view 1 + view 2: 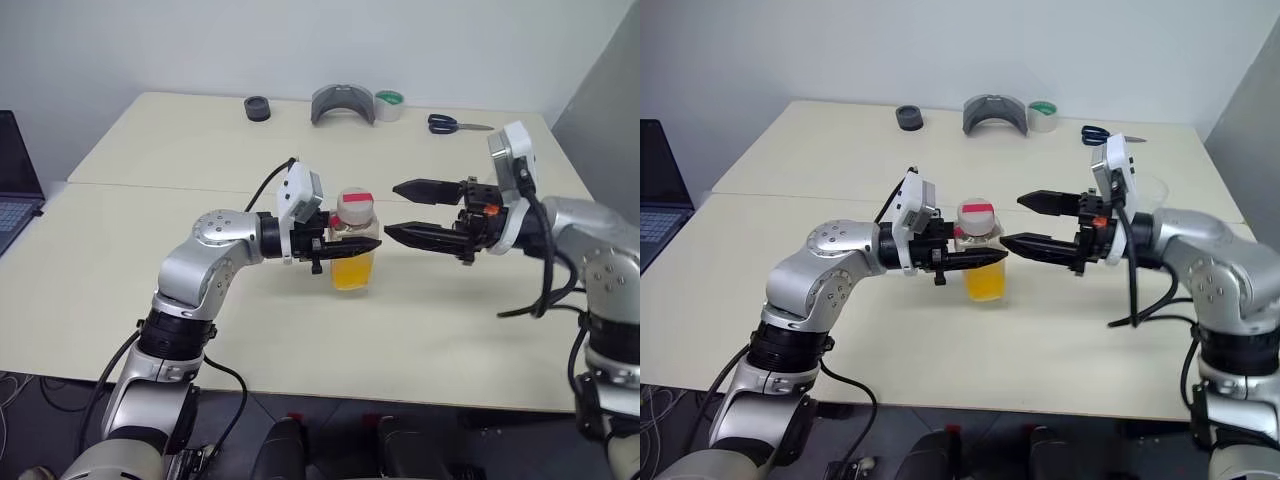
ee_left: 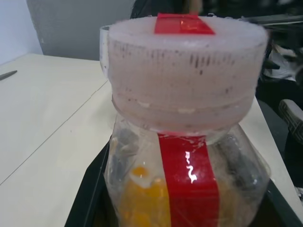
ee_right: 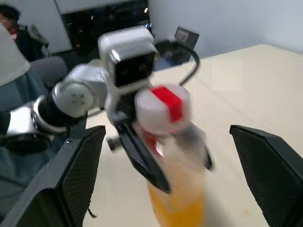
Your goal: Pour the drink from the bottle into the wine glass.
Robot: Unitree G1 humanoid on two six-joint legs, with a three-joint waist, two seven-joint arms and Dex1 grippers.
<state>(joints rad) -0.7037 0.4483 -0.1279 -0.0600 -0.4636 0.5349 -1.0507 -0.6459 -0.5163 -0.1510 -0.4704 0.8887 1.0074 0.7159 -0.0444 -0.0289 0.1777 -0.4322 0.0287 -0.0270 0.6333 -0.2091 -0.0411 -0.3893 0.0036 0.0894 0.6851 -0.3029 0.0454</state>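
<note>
The bottle [image 1: 353,250] hangs just above the middle of the table, upright, and my left gripper [image 1: 365,243] is shut on its body from the left. It is clear plastic with a red strip [image 2: 189,189], and a white cap [image 2: 184,66] with a red patch sits on it. The orange drink [image 1: 985,282] fills its lower half. My right gripper [image 1: 391,210] is open, level with the cap and a short way to its right, touching nothing. Its two fingers [image 3: 80,179] stand wide, pointing toward the bottle. A faint clear shape behind my right wrist may be the wine glass [image 1: 1152,192].
Along the far edge of the table [image 1: 150,300] lie a black round piece [image 1: 258,108], a grey curved part [image 1: 342,104], a tape roll [image 1: 389,104] and blue-handled scissors [image 1: 455,124]. A laptop [image 1: 10,190] sits off the table's left side.
</note>
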